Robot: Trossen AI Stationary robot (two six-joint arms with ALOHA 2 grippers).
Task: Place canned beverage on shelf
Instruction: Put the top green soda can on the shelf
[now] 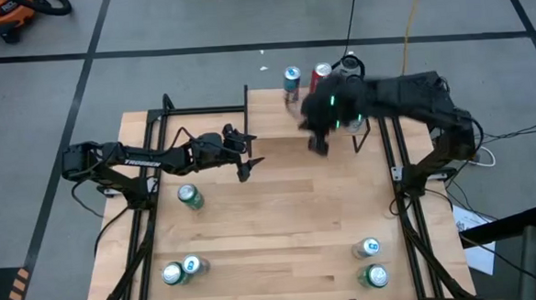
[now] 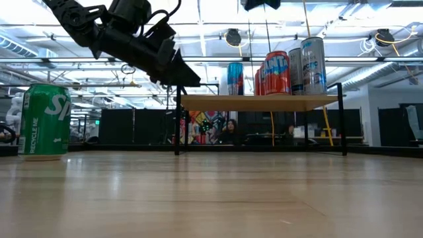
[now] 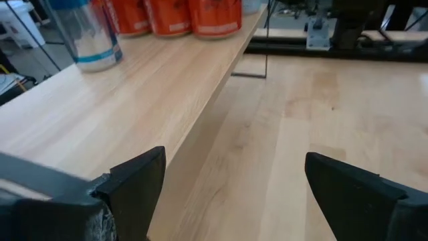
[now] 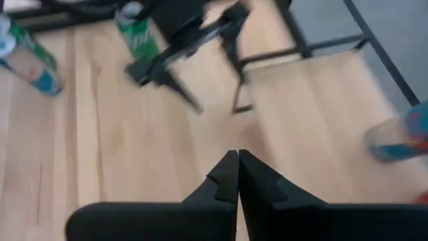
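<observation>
The small raised light-wood shelf (image 2: 261, 102) on thin black metal legs stands at the far edge of the large light-wood surface (image 1: 281, 223), right of centre. It carries a blue can (image 1: 291, 80) at its far-left end and a red-and-white can (image 1: 321, 75) with others beside it.

The left tool (image 1: 246, 154) hangs above the surface just left of the shelf, its fingers spread apart and empty. The right tool (image 4: 238, 175) hovers over the shelf's near edge with its fingers pressed together, holding nothing.

More cans wait on the surface: a green can (image 1: 190, 196) near the left arm, a pair at the near left (image 1: 181, 269), and a pair at the near right (image 1: 371, 262).

The main risk, as I judge it, is crowding. The right arm sits directly over the shelf, so a careless swing could clip the standing cans and topple them off the far edge. The two arms are also close together around the shelf's left end, and either could strike the other if both move at once. A can set too near the shelf's edge could tip off.
</observation>
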